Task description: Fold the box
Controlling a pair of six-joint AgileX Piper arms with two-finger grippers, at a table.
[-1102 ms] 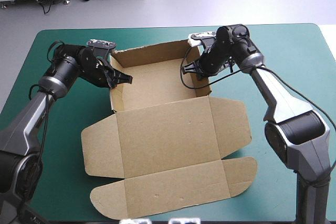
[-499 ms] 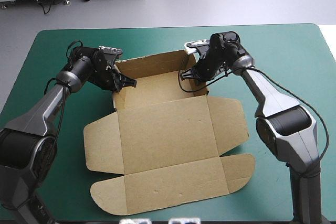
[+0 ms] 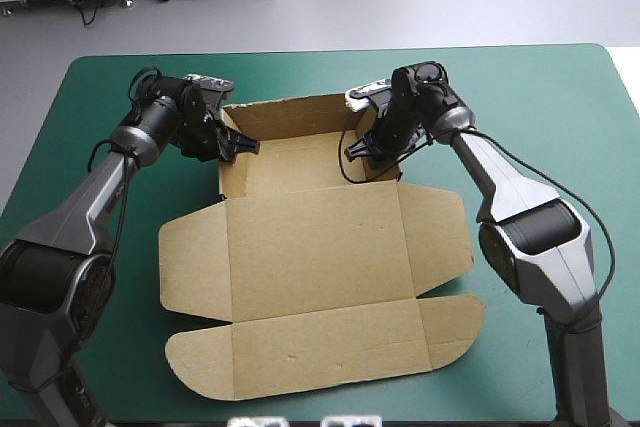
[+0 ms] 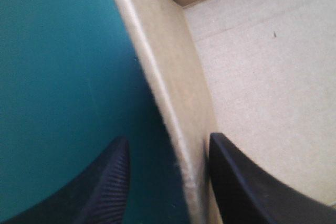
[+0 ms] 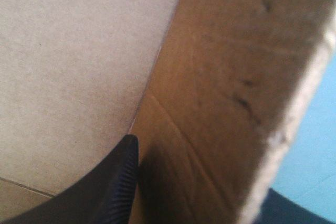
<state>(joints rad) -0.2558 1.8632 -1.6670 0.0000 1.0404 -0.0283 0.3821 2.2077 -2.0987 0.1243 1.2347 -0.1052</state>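
The brown box (image 3: 320, 247) lies mid-table, its lid and flaps flat toward the near edge and its tray walls raised at the far end. My left gripper (image 3: 238, 145) straddles the tray's left wall (image 4: 176, 103), one black finger (image 4: 105, 182) outside over the teal-green cover and the other inside over the tray floor (image 4: 273, 77); it is opening. My right gripper (image 3: 368, 152) sits on the tray's right wall (image 5: 226, 77), with one finger (image 5: 113, 182) inside; the outer finger barely shows past the wall's edge. It too is partly open.
Bare teal-green cover (image 3: 120, 87) runs along both sides of the box and beyond its far wall (image 3: 290, 112). The rounded lid flaps (image 3: 455, 322) reach toward the table's near edge.
Both grippers have come down. The left wall now stands more upright, and the box has shifted slightly toward the far side.
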